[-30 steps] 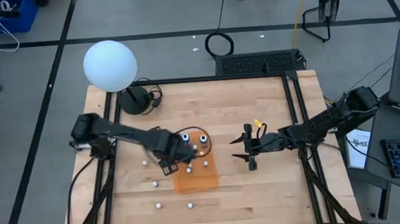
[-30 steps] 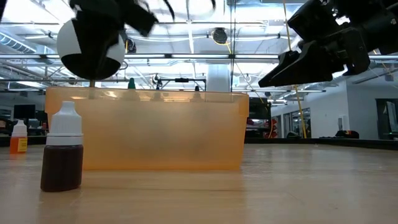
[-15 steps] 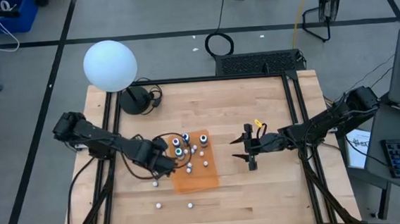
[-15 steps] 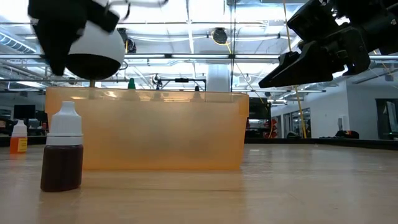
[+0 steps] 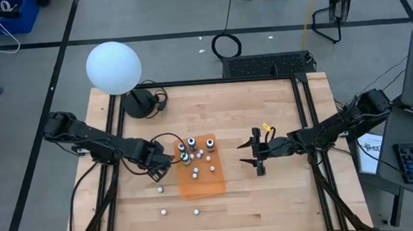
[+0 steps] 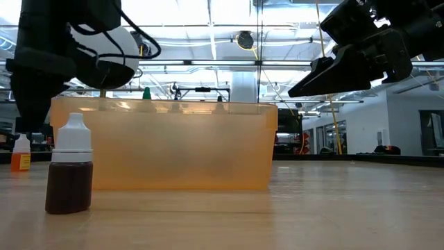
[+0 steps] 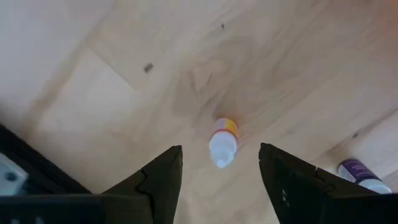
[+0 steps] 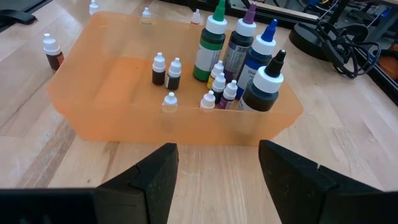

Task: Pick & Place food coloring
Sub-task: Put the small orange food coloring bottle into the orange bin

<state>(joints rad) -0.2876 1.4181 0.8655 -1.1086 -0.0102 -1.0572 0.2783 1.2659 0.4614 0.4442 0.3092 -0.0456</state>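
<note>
The food coloring bottles are small, with pale caps. Several stand in the orange tray (image 5: 202, 175), beside taller bottles (image 8: 239, 50). Others stand loose on the table: a brown one (image 6: 69, 173), an orange one (image 7: 222, 140) that also shows in the low view (image 6: 21, 153), and a purple one (image 7: 359, 175). My left gripper (image 7: 221, 149) is open above the orange bottle, to the left of the tray (image 5: 160, 164), with a finger on either side and touching nothing. My right gripper (image 5: 256, 156) is open and empty to the right of the tray.
A large white globe (image 5: 113, 67) on a black stand sits at the far left corner. Loose small bottles (image 5: 164, 212) stand on the wood near the table's front edge. A black frame (image 5: 305, 123) runs along the table's sides.
My left gripper has gone from over the tray toward the table's left edge and come down, and now stands over the loose orange bottle. The bottles and the tray have stayed in place.
</note>
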